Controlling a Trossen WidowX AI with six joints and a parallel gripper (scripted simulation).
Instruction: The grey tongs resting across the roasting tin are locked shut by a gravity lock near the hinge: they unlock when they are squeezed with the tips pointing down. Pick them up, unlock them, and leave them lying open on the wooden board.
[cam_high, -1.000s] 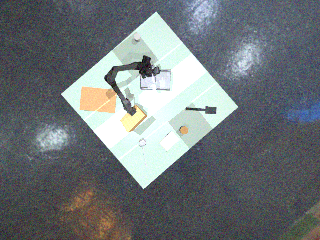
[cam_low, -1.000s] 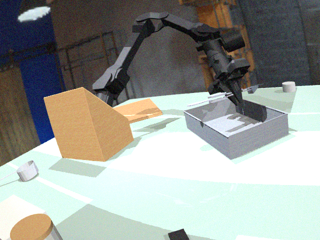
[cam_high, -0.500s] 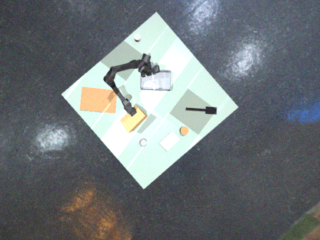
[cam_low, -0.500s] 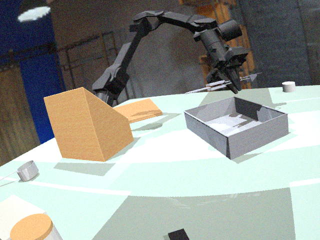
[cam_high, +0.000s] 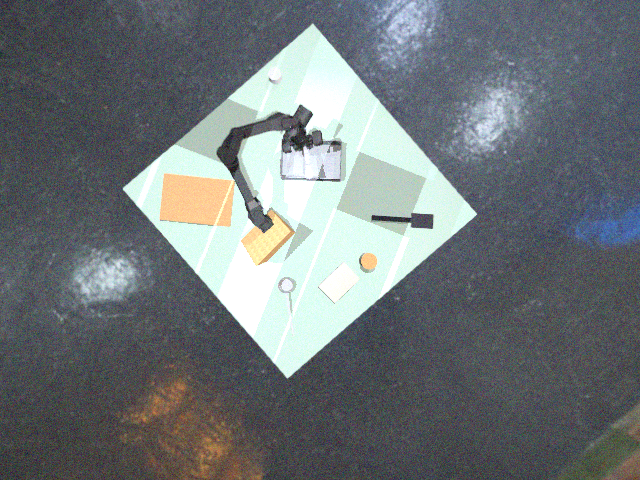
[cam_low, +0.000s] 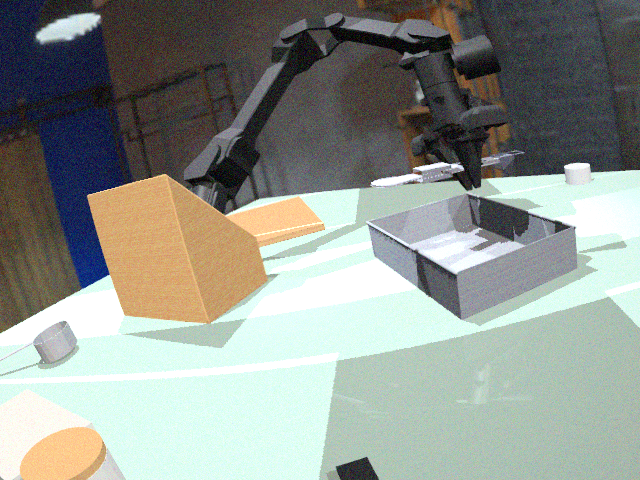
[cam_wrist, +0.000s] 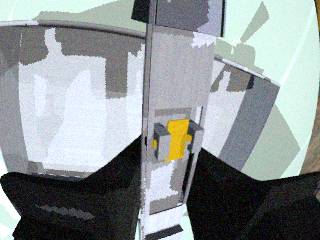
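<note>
The grey tongs (cam_low: 431, 172) (cam_wrist: 182, 75) are held across my gripper (cam_low: 470, 181) (cam_wrist: 171, 150), which is shut on them. In the exterior view they hang above the roasting tin (cam_low: 516, 281) (cam_high: 310, 180), nearly level, with the rounded left end a little lower than the right. A yellow piece (cam_wrist: 177, 140) sits in a slot between two small grey blocks on the tongs, between my fingers. Whether the lock is released cannot be seen. The wooden board (cam_high: 196, 200) (cam_low: 279, 218) lies flat beside the arm's base, left of the tin in the top view.
A wooden block (cam_high: 268, 238) (cam_low: 149, 248) stands by the arm's base, between the ladle (cam_high: 286, 284) (cam_low: 55, 342) and the tin. A white cylinder (cam_high: 275, 75) (cam_low: 577, 174) stands beyond the arm. A black spatula (cam_high: 421, 220), an orange-lidded jar (cam_high: 368, 260) and a white box (cam_high: 338, 282) lie farther off.
</note>
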